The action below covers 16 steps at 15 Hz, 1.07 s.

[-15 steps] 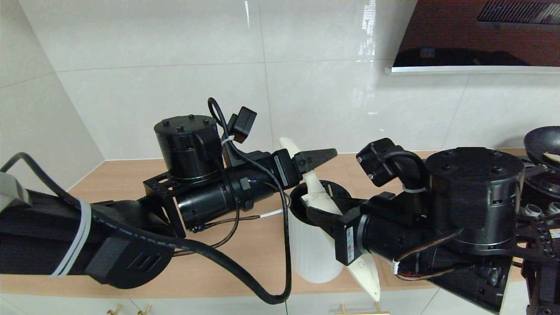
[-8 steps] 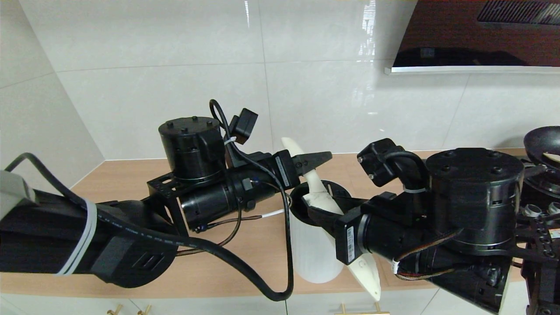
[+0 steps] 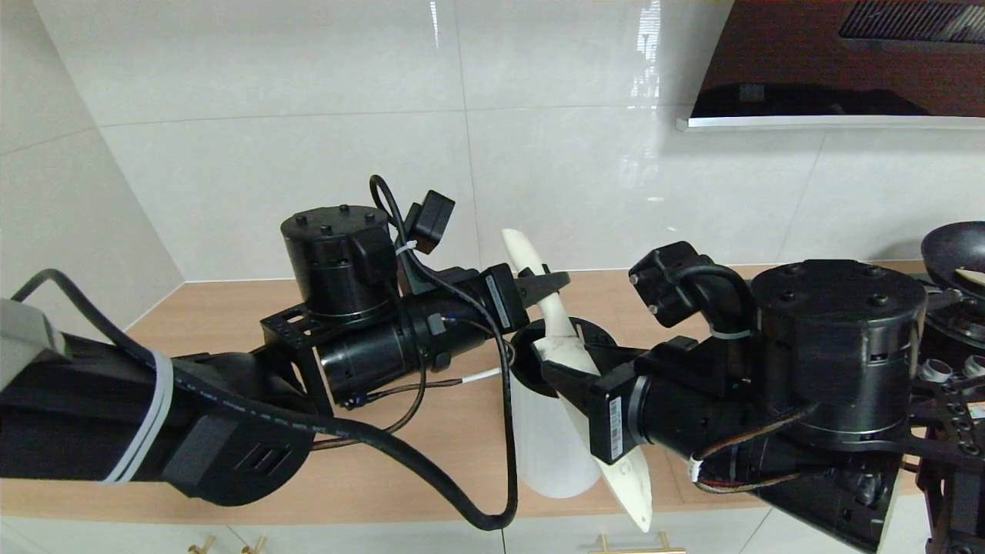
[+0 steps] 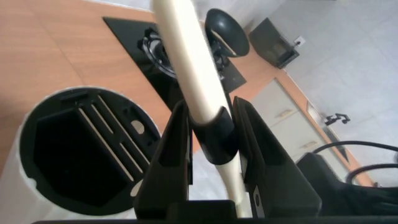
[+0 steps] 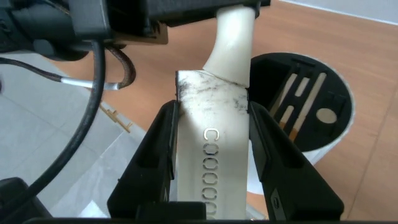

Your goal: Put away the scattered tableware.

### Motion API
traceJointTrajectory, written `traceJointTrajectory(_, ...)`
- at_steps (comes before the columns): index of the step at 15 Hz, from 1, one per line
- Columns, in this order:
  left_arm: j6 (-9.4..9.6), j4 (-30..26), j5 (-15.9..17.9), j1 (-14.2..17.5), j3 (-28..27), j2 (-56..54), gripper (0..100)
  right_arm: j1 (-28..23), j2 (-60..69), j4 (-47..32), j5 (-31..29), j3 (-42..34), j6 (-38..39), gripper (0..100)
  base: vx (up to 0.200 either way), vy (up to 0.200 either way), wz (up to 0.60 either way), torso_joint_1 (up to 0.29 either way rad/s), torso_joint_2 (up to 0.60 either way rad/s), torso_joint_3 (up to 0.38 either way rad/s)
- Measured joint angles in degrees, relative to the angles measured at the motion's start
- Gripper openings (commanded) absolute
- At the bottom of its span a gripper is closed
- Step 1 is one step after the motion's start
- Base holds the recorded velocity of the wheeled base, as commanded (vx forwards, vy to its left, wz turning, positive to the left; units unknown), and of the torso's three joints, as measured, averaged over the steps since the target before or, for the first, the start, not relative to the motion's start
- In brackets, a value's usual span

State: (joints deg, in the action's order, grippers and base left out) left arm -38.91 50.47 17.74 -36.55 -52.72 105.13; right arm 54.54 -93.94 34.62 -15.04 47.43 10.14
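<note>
The knife (image 3: pixel 557 329) looks smooth matt cream plastic, scuffed dark mid-length; the holder (image 3: pixel 548 448) is frosted white plastic, the countertop (image 3: pixel 215 315) matt wood-grain, the twelve-o'clock wall tiles (image 3: pixel 308 154) glossy.

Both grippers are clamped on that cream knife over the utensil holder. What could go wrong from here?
With the left gripper on the handle and the right gripper on the blade, uneven pulls could wrench the knife loose.
Its blade end hangs outside the utensil holder; released now, it would likely miss the compartments.
The right gripper sits close to the holder and could tip it.
</note>
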Motion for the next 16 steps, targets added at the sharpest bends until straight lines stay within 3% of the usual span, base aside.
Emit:
traceJointTrajectory(4,-0.01,0.49,-0.22,-0.02,0.0,-0.2,0,0.02,0.0,0.09,-0.57,0.16,-0.02,0,0.0,0.0,0.0,0.0,0.0,0.0)
traceJointTrajectory(5,-0.01,0.51,-0.33,-0.02,0.02,-0.28,0,0.02,0.01,0.11,-0.61,0.2,-0.02,100,0.0,0.0,0.0,0.0,0.0,0.0)
traceJointTrajectory(13,0.44,0.51,-0.59,0.61,0.05,-2.38,0,-0.41,1.0,1.94,-1.27,-0.09,-0.18,100,0.0,0.0,0.0,0.0,0.0,0.0)
traceJointTrajectory(16,4.27,0.52,-0.67,2.97,0.16,-4.52,0,-3.83,3.71,2.55,-1.87,-0.3,-0.71,100,0.0,0.0,0.0,0.0,0.0,0.0)
